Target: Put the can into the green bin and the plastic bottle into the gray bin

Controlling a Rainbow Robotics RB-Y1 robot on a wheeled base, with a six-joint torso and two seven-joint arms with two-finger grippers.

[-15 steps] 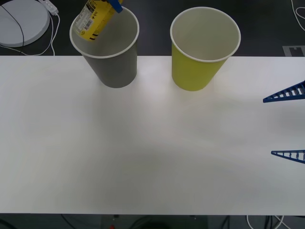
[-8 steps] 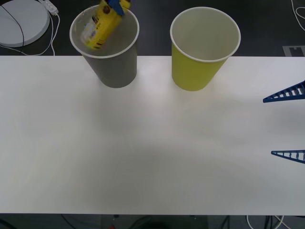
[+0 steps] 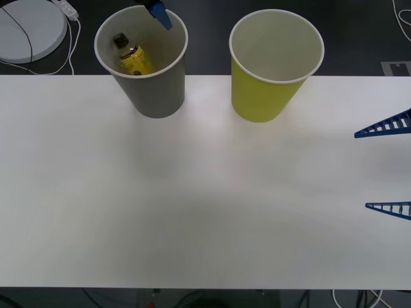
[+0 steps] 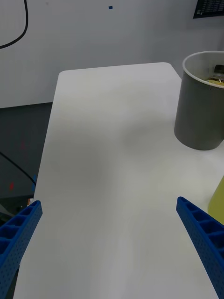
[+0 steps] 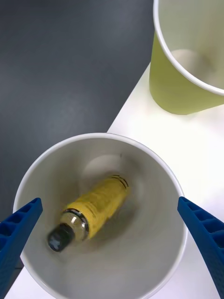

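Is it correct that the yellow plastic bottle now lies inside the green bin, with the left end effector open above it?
Not quite. The left wrist view shows the plastic bottle lying in the gray bin, not the green bin. The left end effector is indeed open above it.

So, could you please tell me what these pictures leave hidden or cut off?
- Green bin: the front view hides its floor behind its wall; the left wrist view crops it, but shows its floor empty.
- Plastic bottle: its label is too small to read inside the gray bin.
- Left gripper: open above the gray bin, arm out of frame.
- Right gripper: open, its fingers cut by the edge.
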